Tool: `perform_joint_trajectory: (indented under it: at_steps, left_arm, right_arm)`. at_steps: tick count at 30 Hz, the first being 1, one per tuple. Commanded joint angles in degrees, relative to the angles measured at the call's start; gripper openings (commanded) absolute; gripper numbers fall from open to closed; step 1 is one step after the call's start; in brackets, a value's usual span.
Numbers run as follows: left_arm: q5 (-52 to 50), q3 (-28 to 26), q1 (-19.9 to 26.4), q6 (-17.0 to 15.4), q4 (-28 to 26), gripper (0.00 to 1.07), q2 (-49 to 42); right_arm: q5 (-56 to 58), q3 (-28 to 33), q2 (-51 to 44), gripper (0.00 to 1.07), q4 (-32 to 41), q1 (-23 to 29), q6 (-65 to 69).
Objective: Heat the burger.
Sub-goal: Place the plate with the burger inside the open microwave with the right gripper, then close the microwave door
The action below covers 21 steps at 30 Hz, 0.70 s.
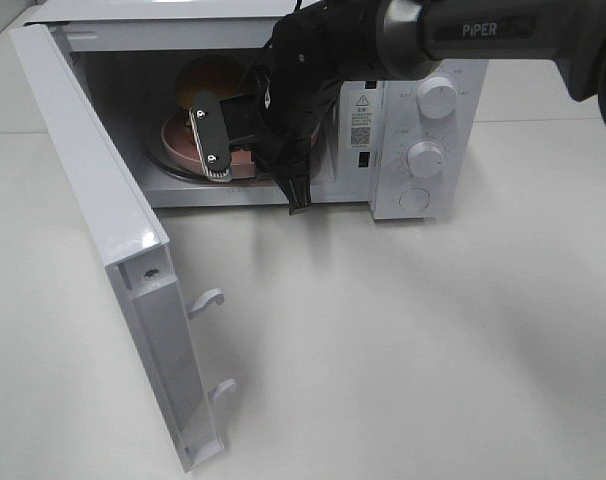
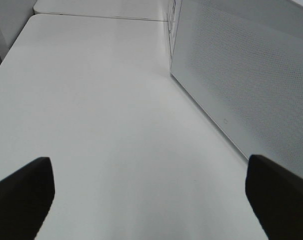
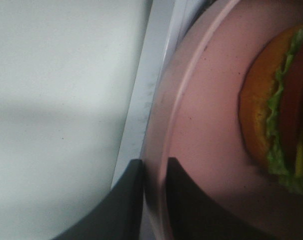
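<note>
Black fingers (image 3: 134, 195) of the right gripper (image 3: 154, 162) stand on either side of the rim of a pink plate (image 3: 206, 125), one outside and one on the plate's upper face. Both are close against the rim. The gap between them is narrow, and I cannot tell whether they are pinching the rim or only flanking it.

The burger (image 3: 276, 115) lies on the plate a little in from the gripped edge. Its orange-brown bun, green lettuce and a red layer are in view. The plate rests inside the white microwave (image 1: 423, 120) at the front of the cavity, just behind the pale sill. The right arm reaches in through the opening from the right side.

The microwave door (image 1: 113, 220) is swung fully open to the left, with two latch hooks showing on its free edge. Two round knobs (image 1: 438, 97) sit on the control panel to the right of the cavity.

The left gripper (image 2: 149, 190) is released, its dark fingertips spread wide with nothing between them. It hangs over the bare white table (image 1: 403, 330) beside the dotted outer face of the door.
</note>
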Motion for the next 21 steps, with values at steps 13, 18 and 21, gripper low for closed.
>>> perform_joint_trajectory:
  at_steps: [13,18,21]
  left_arm:
    - [-0.9,0.1,0.0,-0.3,-0.3,0.95,-0.9]
    - [-0.9,0.1,0.0,-0.3,-0.3,0.95,-0.9]
    - [-0.9,0.1,0.0,-0.3,-0.3,0.95,-0.9]
  right_arm:
    - [0.2,0.7,-1.7,0.48,0.0,1.3,5.3]
    - [-4.2,8.0,-6.1,0.49,0.0,1.3,4.3]
    - [-5.2,11.8,-8.7,0.52,0.0,1.3,4.1]
